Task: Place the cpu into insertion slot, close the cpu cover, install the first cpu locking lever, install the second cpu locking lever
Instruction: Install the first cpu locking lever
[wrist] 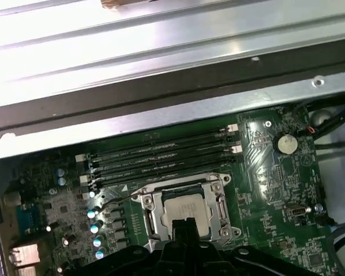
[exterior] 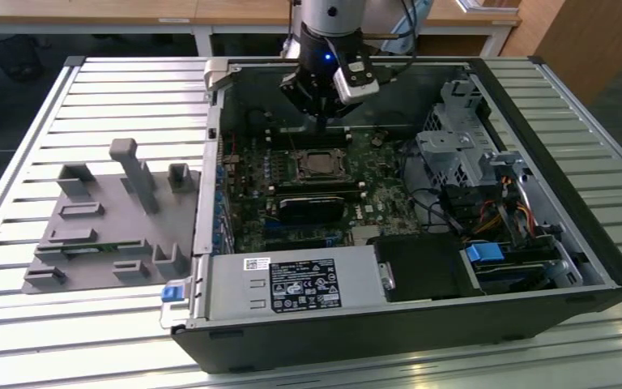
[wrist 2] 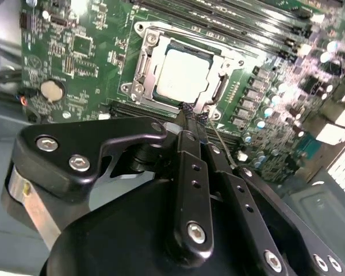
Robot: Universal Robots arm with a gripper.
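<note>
The cpu (wrist 2: 184, 72) lies flat in the insertion slot (wrist: 218, 179) on the green board, pale face up. The silvery cpu cover (wrist 2: 145, 64) lies down around it as a frame. My gripper (wrist 2: 191, 118) is shut, its black fingertips pressed together at the socket's edge with nothing visible between them. A thin wire locking lever (wrist 2: 223, 146) runs right beside the fingertips. In the first wrist view another thin lever (wrist: 115, 198) sticks out from the socket's side, next to the cpu (wrist: 187, 206). In the exterior view the gripper (exterior: 323, 123) hangs just behind the socket (exterior: 317, 164), inside the open case.
Memory slots (wrist: 161, 155) run along one side of the socket, and a coin battery (wrist: 286, 144) sits on the board. A power supply (exterior: 289, 288) and a drive cage (exterior: 462, 154) stand inside the case. A grey fixture plate (exterior: 106, 219) lies on the exterior view's left.
</note>
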